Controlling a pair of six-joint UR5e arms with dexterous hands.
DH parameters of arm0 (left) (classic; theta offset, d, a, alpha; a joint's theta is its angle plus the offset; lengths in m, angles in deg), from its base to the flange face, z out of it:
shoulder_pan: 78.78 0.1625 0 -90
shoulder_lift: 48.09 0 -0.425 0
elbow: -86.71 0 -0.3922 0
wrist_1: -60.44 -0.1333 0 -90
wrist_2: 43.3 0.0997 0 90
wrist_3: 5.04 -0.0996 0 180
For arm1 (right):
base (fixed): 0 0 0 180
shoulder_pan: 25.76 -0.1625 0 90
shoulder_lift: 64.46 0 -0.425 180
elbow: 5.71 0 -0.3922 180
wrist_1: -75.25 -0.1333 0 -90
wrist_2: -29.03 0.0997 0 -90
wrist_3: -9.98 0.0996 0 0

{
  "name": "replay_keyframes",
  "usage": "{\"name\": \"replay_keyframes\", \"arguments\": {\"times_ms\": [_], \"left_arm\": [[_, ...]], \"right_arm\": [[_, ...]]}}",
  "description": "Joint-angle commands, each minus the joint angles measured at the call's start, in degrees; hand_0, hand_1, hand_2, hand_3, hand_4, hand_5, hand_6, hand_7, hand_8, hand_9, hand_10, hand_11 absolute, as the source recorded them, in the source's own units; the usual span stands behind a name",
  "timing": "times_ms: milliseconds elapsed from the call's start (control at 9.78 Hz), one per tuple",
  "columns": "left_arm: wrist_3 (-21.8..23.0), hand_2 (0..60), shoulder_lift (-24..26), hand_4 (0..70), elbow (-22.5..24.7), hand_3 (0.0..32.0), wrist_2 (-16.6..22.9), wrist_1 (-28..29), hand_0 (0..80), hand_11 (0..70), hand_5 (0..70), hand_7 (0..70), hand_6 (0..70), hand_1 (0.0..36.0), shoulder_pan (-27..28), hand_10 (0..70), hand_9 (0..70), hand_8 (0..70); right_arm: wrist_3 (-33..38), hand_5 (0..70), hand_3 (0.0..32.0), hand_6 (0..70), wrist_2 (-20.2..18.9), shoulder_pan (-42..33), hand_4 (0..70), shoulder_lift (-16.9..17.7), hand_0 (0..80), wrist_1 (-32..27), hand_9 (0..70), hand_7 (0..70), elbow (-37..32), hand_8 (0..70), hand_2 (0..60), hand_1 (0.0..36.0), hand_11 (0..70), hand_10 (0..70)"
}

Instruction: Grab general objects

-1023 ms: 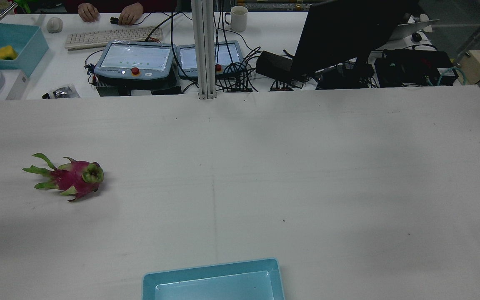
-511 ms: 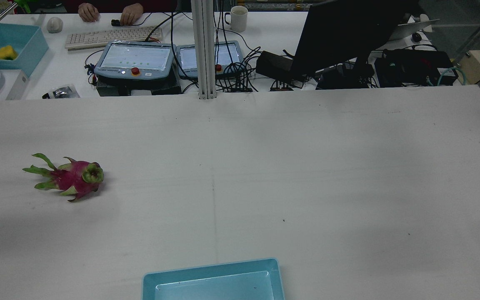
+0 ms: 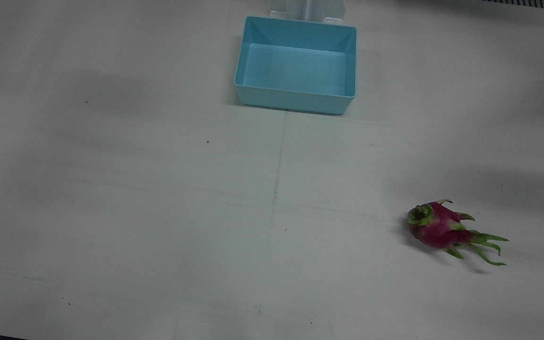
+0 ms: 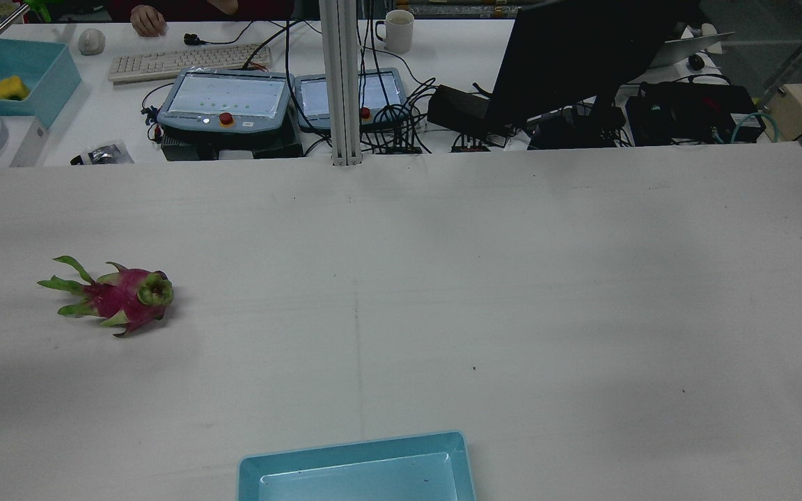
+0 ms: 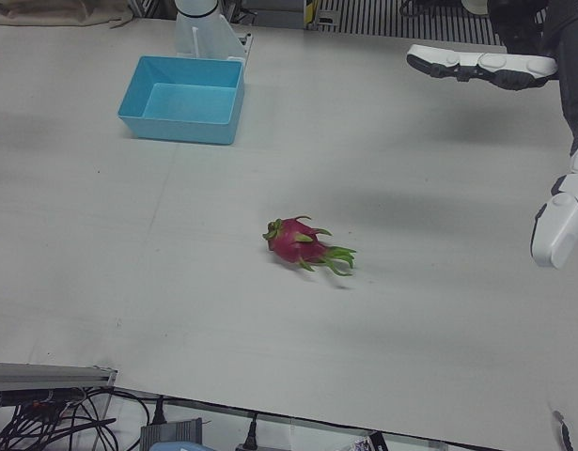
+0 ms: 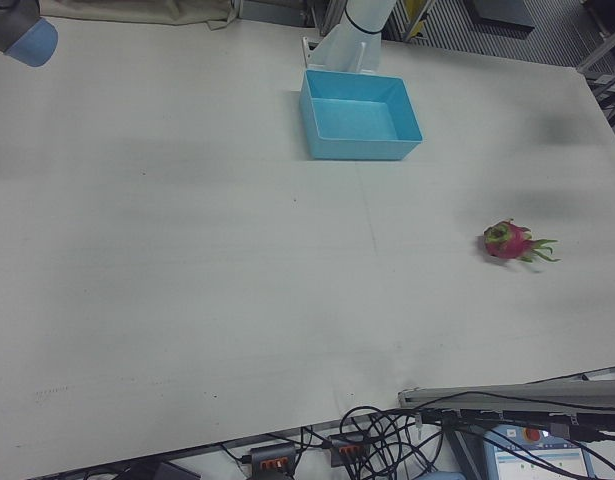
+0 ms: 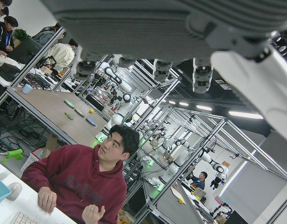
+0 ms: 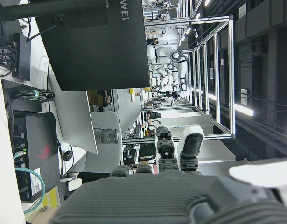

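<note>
Overhead, left hand (image 5: 514,66) spread (empty)

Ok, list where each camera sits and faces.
Front view: overhead, looking down on bin and dragon fruit; no arm.
Rear view: high behind, facing operators' desk; no arm.
Left-front view: operators' side; left hand at right edge.
Right-front view: operators' side; pedestal behind bin.
Left hand view: faces seated person; own fingers above.
Right hand view: sideways, faces monitor; right hand below.
Four table views share fruit and bin.
</note>
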Motion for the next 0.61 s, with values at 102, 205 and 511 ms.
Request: {"name": "replay_keyframes", "arguments": {"times_ms": [102,205,511], "left_arm": [[0.03,0.0,0.44,0.0,-0.4,25.6,0.01,0.0,49.7,0.0,4.2,10.6,0.0,10.5,-0.8,0.0,0.7,0.0],[0.12,0.0,0.36,0.0,-0.4,25.0,0.27,0.08,49.7,0.0,4.3,10.6,0.0,10.4,-0.98,0.0,0.7,0.0],[3.62,0.0,0.18,0.0,-0.31,22.2,0.19,0.08,49.8,0.0,4.9,11.5,0.0,10.3,-1.07,0.0,0.9,0.0]], "right_arm": [[0.0,0.0,0.0,0.0,0.06,0.0,0.0,0.0,0.0,0.0,0.0,0.0,0.02,0.0,0.0,0.0,0.0,0.0],[0.0,0.0,0.0,0.0,0.06,0.0,0.0,0.0,0.0,0.0,0.0,0.0,-0.06,0.0,0.0,0.0,0.0,0.0],[0.0,0.0,0.0,0.0,0.06,0.18,0.0,0.0,0.0,0.0,0.0,0.0,-0.06,0.0,0.0,0.0,0.0,0.0]]}}
